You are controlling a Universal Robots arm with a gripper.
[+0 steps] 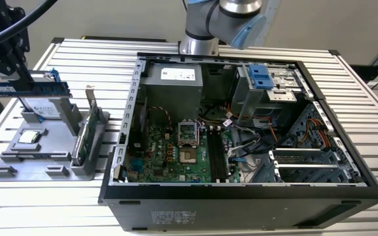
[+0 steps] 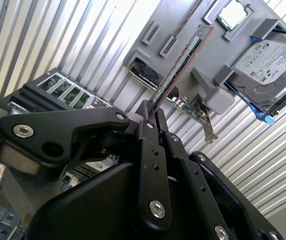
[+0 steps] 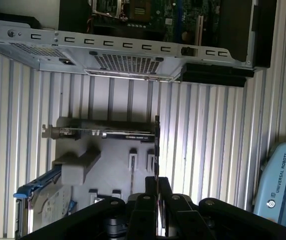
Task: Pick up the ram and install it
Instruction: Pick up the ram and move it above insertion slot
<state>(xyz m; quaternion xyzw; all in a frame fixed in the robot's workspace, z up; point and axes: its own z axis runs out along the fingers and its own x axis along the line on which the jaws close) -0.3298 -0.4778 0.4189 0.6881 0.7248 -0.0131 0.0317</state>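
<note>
the gripper (image 1: 25, 82) grips the ram (image 1: 47, 89) by its flat faces (level above the grey holder (image 1: 45, 153) at the bench (image 1: 71, 51) edge, exterior view's left), likely leaving its contact edge free.

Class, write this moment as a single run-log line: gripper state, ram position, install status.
gripper: shut on ram | ram: above grey parts tray, outside computer case | install: not yet done

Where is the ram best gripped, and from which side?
Likely across its two flat faces, coming down onto the upper long edge: the ram is thin and stands on edge. The end effector is shut on it that way.
</note>
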